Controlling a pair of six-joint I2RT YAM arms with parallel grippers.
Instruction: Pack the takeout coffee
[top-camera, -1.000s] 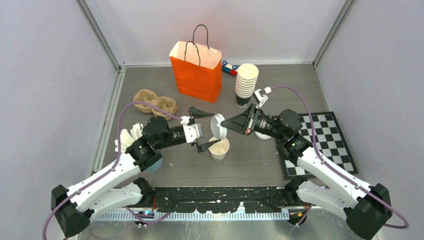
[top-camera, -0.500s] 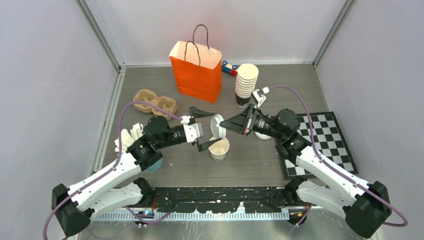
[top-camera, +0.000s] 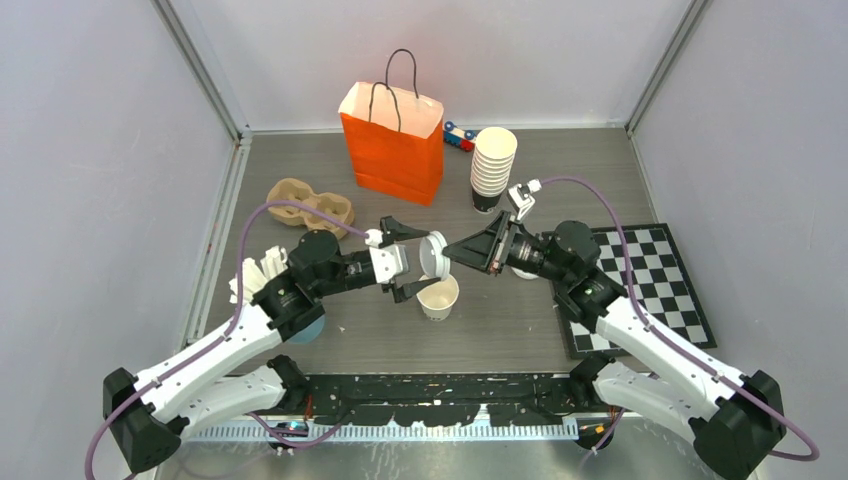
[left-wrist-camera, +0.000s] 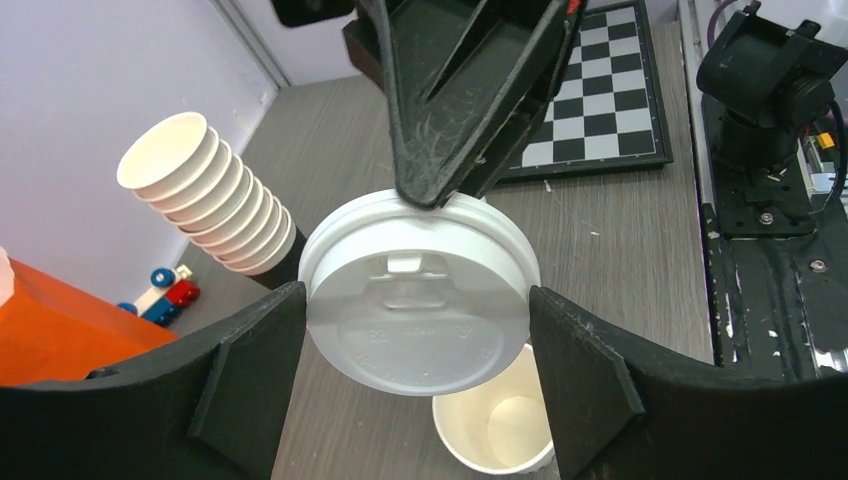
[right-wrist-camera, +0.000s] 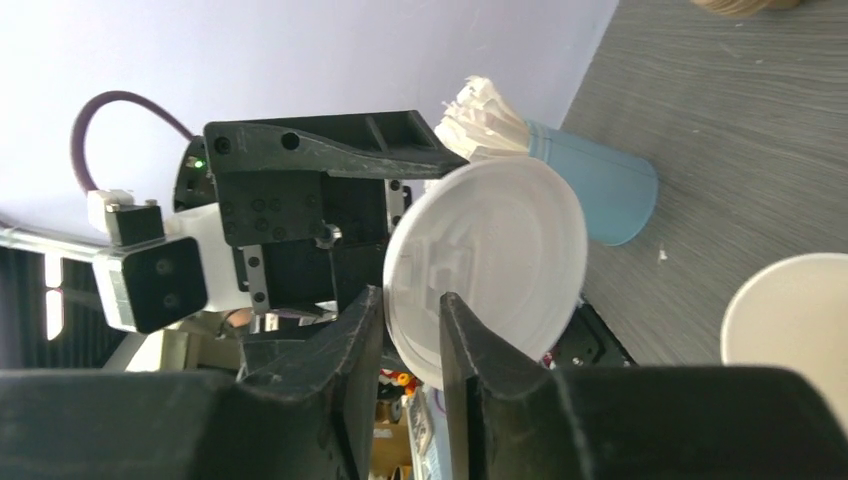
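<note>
A short white paper cup (top-camera: 438, 297) stands open and lidless at the table's middle; it also shows in the left wrist view (left-wrist-camera: 497, 430) and the right wrist view (right-wrist-camera: 790, 320). My right gripper (top-camera: 447, 247) (right-wrist-camera: 410, 300) is letting go of the rim of a round white plastic lid (top-camera: 434, 255) (left-wrist-camera: 420, 300) (right-wrist-camera: 490, 260). My left gripper holds the lid on edge well above the cup. It has one finger on each side of the lid, at its edges. The orange bag (top-camera: 393, 145) stands at the back.
A tall stack of nested cups (top-camera: 492, 168) stands right of the bag, with a toy car (top-camera: 458, 136) behind. A cardboard cup carrier (top-camera: 310, 205) lies at the left. A blue cup of paper sticks (top-camera: 305, 328) is under my left arm. A chessboard (top-camera: 650, 285) lies at the right.
My right gripper has begun to let go of the lid between the left gripper's fingers. The cup has not moved.
</note>
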